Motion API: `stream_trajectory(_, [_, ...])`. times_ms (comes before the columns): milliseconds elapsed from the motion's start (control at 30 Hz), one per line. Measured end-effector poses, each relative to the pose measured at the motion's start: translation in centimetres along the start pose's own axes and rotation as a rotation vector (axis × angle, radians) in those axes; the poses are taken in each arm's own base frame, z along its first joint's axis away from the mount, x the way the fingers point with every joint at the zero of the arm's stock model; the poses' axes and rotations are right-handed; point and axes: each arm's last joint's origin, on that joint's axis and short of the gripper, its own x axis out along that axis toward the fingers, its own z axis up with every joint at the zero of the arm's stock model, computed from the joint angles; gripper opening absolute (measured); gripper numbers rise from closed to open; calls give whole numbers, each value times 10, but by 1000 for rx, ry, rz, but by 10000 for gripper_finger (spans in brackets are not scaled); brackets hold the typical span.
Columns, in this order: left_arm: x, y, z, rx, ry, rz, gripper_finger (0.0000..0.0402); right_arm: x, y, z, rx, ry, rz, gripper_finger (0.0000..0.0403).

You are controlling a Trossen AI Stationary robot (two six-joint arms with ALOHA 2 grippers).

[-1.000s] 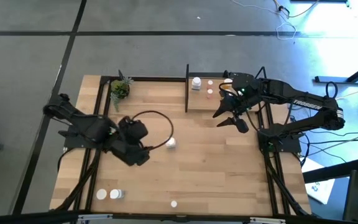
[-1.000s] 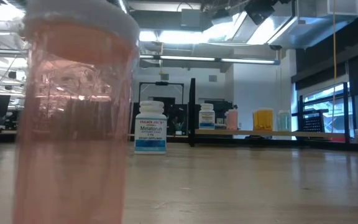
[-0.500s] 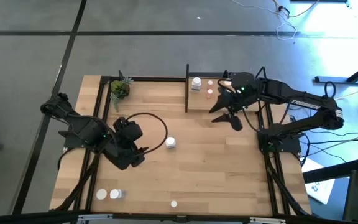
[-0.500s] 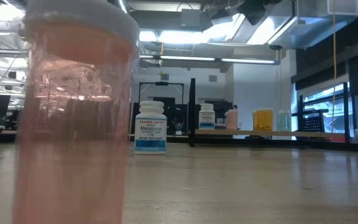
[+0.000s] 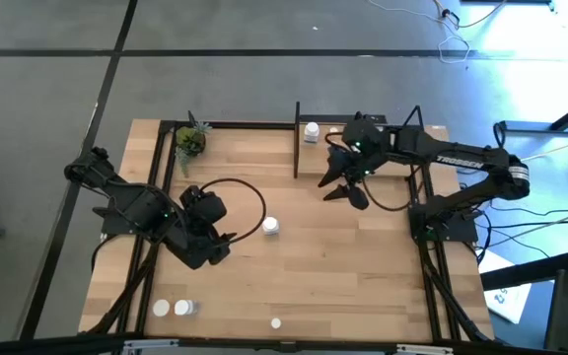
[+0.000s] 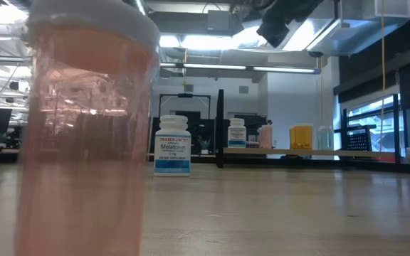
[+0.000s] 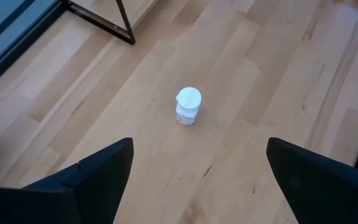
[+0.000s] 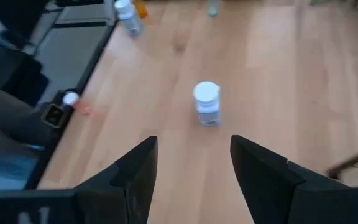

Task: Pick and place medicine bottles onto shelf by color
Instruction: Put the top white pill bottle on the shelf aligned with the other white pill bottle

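High view: a wooden table [image 5: 363, 266] seen from above. A white-capped medicine bottle [image 5: 271, 227] stands alone near the middle. The left gripper [image 5: 227, 237] sits just beside it, fingers spread, holding nothing. The right gripper [image 5: 343, 187] hangs in front of the shelf [image 5: 309, 163], also spread and empty. 1 white bottle [image 5: 311, 131] stands on the shelf. 2 more bottles [image 5: 171, 309] wait at the table's near left edge.

Low view: a pink translucent bottle [image 6: 84, 135] fills the left foreground. Behind it stands a white bottle labelled Melatonin [image 6: 172, 146].

Left wrist view: the white bottle [image 7: 188, 106] stands upright between the 2 parted fingers [image 7: 86, 180], well apart from them.

Right wrist view: the same bottle [image 8: 206, 104] is ahead of the parted fingers [image 8: 129, 180].

The bottle looks light, rigid and smooth, easily tipped. The cylindrical body under the cap seems the safest place to grip.
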Motion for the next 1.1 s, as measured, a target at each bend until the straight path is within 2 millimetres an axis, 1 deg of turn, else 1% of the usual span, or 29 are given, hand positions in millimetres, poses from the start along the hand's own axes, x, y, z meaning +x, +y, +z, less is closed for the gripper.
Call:
stream_trajectory(133, [0, 0, 0, 0, 0, 0, 363, 10, 1, -1, 7, 20, 49, 205])
stream_trajectory(300, [0, 0, 0, 0, 1, 0, 363, 20, 7, 1, -20, 25, 77, 205])
stream_trajectory(533, [0, 0, 0, 1, 1, 0, 363, 22, 17, 11, -73, -26, 100, 204])
stream_trajectory(733, [0, 0, 0, 2, 7, -3, 363, 25, 23, 16, -108, -63, 107, 175])
stream_trajectory(833, [0, 0, 0, 2, 7, -3, 363, 25, 24, 17, -96, -71, 107, 169])
stream_trajectory(933, [0, 0, 0, 2, 8, -3, 363, 25, 24, 17, -94, -74, 106, 173])
stream_trajectory(1100, [0, 0, 0, 2, 8, -3, 363, 25, 24, 20, -115, -102, 102, 202])
